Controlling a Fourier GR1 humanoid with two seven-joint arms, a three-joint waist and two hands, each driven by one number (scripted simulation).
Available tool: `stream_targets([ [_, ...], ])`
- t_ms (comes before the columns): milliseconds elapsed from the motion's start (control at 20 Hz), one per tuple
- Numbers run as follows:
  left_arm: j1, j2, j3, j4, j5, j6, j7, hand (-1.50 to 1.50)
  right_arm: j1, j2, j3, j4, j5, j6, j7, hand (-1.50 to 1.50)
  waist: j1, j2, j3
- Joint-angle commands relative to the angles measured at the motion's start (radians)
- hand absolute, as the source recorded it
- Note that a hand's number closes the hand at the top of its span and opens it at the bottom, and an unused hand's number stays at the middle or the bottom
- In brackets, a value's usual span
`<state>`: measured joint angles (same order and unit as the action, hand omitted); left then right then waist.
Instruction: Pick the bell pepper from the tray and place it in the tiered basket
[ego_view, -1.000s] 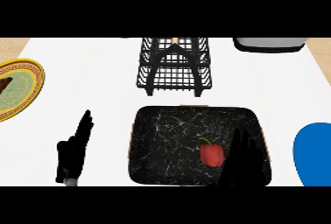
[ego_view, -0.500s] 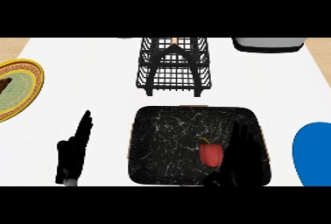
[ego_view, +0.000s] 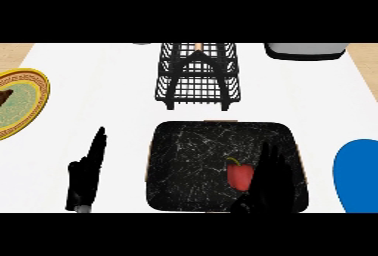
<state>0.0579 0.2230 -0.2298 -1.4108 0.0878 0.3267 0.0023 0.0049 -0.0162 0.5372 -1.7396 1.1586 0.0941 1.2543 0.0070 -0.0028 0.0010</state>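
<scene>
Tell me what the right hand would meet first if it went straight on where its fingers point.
The bell pepper lies left of the right hand, off that line. If low, it first meets the tray's far rim; height is unclear. Higher, the way looks free, passing right of the tiered basket.

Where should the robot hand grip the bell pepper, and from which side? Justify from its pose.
Probably round the red body of the bell pepper, from the right, where the right robot hand stands open beside it. It lies on the tray, thin stem pointing away.
</scene>
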Motion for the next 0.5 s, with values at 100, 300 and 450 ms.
stream_targets([
  [100, 0.039, -0.014, -0.003, 0.035, -0.008, -0.005, -0.026, 0.0, -0.05, 0.015, 0.01, 0.049, -0.028, -0.026, 0.233, 1.5, 0.002, 0.004, -0.002],
  [300, -0.005, 0.023, 0.042, 0.027, 0.018, -0.041, 0.027, 0.0, -0.087, 0.015, 0.024, 0.128, -0.007, -0.083, 0.192, 1.5, 0.002, 0.004, -0.001],
  [450, 0.009, -0.013, 0.032, 0.046, -0.001, -0.023, -0.015, 0.0, -0.087, 0.015, -0.001, 0.087, -0.001, 0.007, 0.145, 1.5, -0.004, 0.002, -0.001],
])
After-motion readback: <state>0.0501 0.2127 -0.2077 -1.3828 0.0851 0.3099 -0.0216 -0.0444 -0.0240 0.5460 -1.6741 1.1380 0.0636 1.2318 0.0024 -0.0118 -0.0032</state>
